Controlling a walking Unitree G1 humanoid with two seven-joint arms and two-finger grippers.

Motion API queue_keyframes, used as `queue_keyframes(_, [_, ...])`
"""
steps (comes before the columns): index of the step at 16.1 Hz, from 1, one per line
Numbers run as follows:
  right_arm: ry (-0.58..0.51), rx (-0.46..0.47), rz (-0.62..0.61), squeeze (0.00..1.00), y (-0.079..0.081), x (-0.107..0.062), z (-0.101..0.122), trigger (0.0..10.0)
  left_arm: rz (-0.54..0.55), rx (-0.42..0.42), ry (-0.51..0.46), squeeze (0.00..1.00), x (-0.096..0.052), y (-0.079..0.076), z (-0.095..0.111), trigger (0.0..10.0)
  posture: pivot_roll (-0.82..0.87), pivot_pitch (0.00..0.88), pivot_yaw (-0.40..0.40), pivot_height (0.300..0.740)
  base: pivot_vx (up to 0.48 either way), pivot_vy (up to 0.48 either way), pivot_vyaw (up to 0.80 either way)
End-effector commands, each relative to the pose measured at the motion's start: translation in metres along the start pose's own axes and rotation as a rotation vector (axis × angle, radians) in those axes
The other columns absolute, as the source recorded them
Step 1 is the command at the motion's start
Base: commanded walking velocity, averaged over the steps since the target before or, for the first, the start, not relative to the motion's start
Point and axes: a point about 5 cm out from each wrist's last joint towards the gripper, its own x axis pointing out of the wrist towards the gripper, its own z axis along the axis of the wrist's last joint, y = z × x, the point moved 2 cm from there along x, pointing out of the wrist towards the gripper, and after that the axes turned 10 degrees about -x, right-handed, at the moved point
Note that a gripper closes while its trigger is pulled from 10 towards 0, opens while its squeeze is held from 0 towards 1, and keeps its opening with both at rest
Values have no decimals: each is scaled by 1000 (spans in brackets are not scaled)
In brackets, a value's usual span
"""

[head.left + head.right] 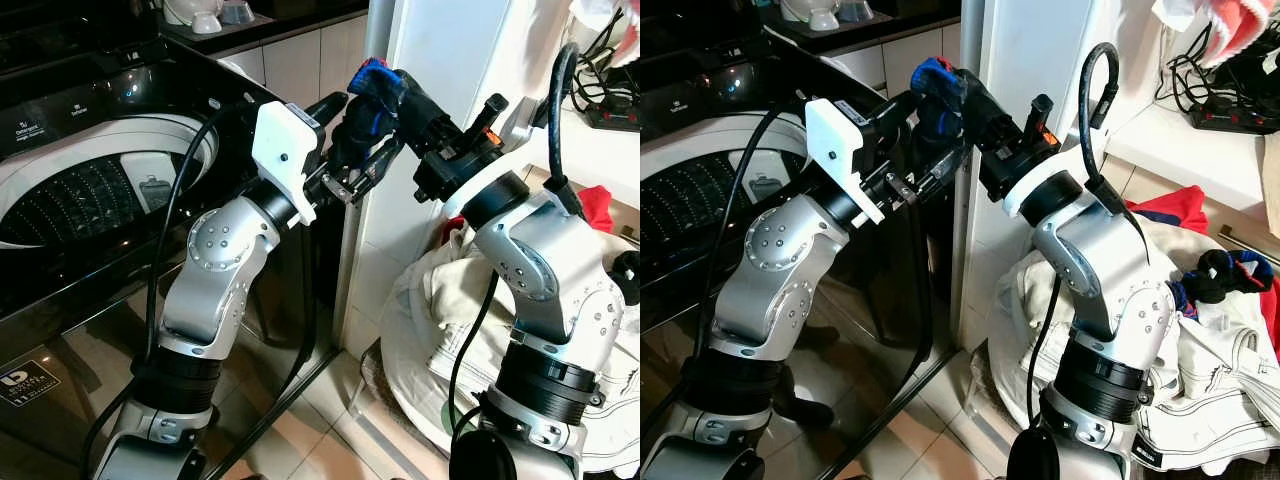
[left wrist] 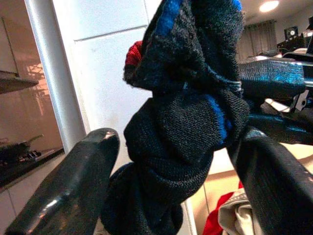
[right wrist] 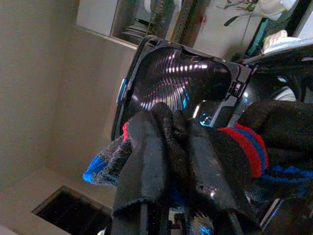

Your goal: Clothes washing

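the dark sock (image 1: 372, 100), black knit with blue and red bands, hangs in the air between both arms, above the gap between the washing machine (image 1: 90, 190) and the white pillar (image 1: 440, 50). the right tool (image 3: 168, 161) is clenched on its upper part, the fingers (image 3: 142, 161) pressed tight through the bunched knit. the left tool (image 2: 176, 166) straddles the lower bunch, its fingers (image 2: 73, 186) spread on either side, so it reads as released rather than clamped.

the sock looks light, soft and floppy; it should sag wherever it is unsupported and should not slip easily from rubbery pads. a hold on the thick bunched middle seems safest, since a loose end could pull free.

the machine's open drum (image 1: 80, 200) lies to the robot's left. a heap of pale laundry (image 1: 440, 310) with a red garment (image 1: 598, 205) sits to the right. the left arm's black cable (image 1: 175, 230) loops beside the drum rim and could snag a swing across.
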Motion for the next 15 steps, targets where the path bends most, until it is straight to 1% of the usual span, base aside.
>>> queue_keyframes(1, [42,-15,24,0,7,1,-9,0,-3,-22,8,0,0,1,-1,0,-87,0,-11,740,0,0,0])
queue_keyframes(6, [49,-21,25,0,7,1,-10,0,-17,-38,4,0,-1,0,0,0,-87,0,-12,740,0,0,0])
queue_keyframes(15, [52,-38,23,0,8,0,-12,0,-16,-45,9,0,-3,3,0,0,-85,0,-10,740,0,0,0])
